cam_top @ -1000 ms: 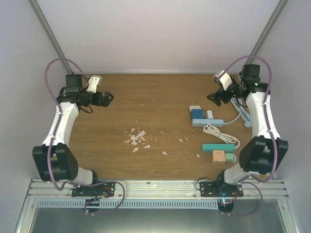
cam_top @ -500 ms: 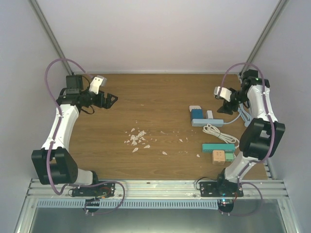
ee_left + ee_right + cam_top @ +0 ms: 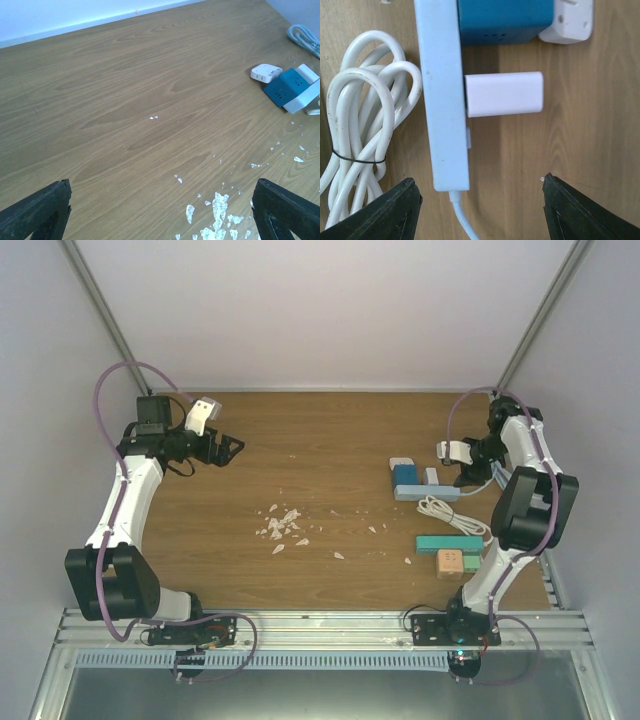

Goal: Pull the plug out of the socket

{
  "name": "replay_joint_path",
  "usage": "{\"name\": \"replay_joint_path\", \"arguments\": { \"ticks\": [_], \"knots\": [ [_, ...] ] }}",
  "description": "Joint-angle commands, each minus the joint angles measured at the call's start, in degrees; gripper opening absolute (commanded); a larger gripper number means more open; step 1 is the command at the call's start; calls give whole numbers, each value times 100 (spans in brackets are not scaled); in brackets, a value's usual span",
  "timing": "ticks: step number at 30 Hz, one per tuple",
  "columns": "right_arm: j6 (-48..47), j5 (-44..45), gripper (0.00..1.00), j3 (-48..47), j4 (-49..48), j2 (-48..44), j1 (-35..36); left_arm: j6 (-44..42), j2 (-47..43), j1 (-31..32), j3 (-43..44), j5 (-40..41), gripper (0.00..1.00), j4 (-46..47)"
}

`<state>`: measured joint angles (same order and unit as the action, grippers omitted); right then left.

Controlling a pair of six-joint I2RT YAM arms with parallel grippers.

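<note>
Right gripper (image 3: 480, 212), having swung in, is hovering half-open and empty above the white rectangular plastic plug (image 3: 504, 94) still sitting in the pale blue power strip (image 3: 442, 100); left gripper (image 3: 160, 210) is idling wide-open, empty, far from that strip; pull pending.

Overhead view, wrist close-ups — power strip (image 3: 425, 494) (image 3: 442, 95) shared

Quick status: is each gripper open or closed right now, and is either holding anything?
Left gripper: open, holding nothing.
Right gripper: open, holding nothing, poised over the white plug.
</note>
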<state>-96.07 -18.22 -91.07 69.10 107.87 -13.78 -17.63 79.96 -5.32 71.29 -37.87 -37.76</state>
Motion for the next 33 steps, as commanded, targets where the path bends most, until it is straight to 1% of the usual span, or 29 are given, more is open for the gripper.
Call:
{"name": "replay_joint_path", "arguments": {
  "ticks": [1, 6, 13, 22, 26, 33],
  "knots": [
    [-295, 219, 67, 278, -215, 155, 28, -80, -133, 42, -69, -23, 99, 163],
    [-282, 313, 63, 335, -377, 326, 148, -112, -104, 41, -30, -35, 99, 110],
    [-237, 410, 62, 448, -558, 507, 274, -223, -201, 38, -42, 59, 99, 79],
    [-233, 574, 58, 614, -549, 612, 343, -201, -220, 40, -115, 151, 99, 92],
    [-193, 600, 56, 644, -600, 607, 345, -146, -219, 44, -119, 281, 99, 155],
    [-80, 551, 46, 703, -672, 618, 380, -27, -141, 40, -15, 415, 99, 198]
  ]
}}
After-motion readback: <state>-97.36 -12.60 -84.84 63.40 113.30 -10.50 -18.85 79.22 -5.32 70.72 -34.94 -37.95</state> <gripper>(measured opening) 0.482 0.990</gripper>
